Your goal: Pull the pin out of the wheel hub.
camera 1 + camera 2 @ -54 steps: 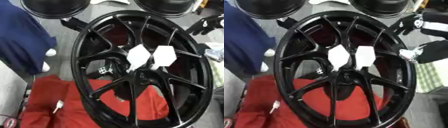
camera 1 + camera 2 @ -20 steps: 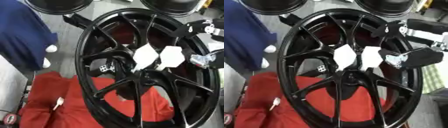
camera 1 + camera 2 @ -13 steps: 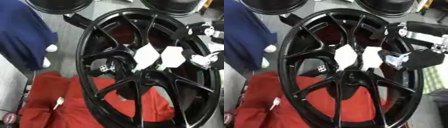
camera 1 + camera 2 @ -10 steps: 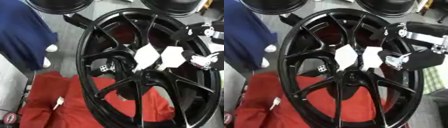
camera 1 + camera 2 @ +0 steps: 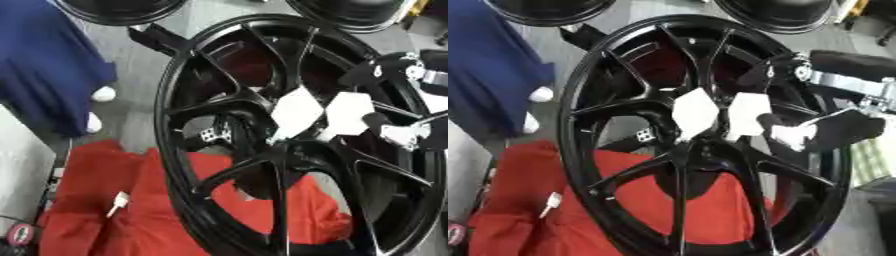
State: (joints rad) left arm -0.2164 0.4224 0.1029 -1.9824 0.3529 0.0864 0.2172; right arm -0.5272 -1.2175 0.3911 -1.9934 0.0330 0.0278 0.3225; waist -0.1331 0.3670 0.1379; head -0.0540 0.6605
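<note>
A large black spoked wheel (image 5: 184,165) lies across a red cloth, with its hub (image 5: 284,150) near the middle of both views. Two white hexagonal pieces, one on the left (image 5: 296,111) and one on the right (image 5: 348,112), stand up just above the hub. I cannot tell which one is the pin. My right hand (image 5: 846,127) reaches in from the right over the spokes. It is open, and a black fingertip (image 5: 766,120) sits right beside the right white piece. Whether it touches the piece I cannot tell. No left hand shows.
A red cloth (image 5: 96,220) lies under the wheel's lower half, with a small white item (image 5: 116,202) on it. Blue fabric (image 5: 44,65) covers the left side. Two more black wheels (image 5: 776,12) sit at the top edge. A green checked patch (image 5: 871,160) shows at the right.
My right hand has come in from the right edge and moved left across the spokes, up to the right white piece. The wheel has stayed put.
</note>
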